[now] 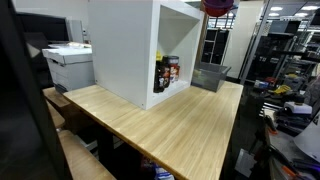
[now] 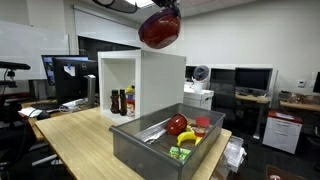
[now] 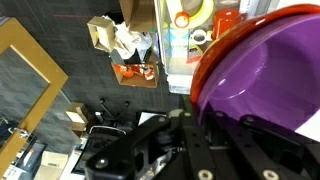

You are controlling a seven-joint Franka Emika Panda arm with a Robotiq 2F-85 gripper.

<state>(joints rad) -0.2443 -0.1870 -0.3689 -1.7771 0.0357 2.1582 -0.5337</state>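
Observation:
A bowl, red outside and purple inside, hangs high above the wooden table. My gripper is shut on its rim, and the black fingers run along the bowl's edge. In both exterior views the bowl sits near the top edge, with the gripper just above it. Below and a little to the side stands a grey plastic bin holding a red mug, a banana and a green packet.
A white open-front cabinet stands on the table with bottles inside. A white box sits beside the table. Desks with monitors and shelving surround it. The wrist view looks down on floor clutter.

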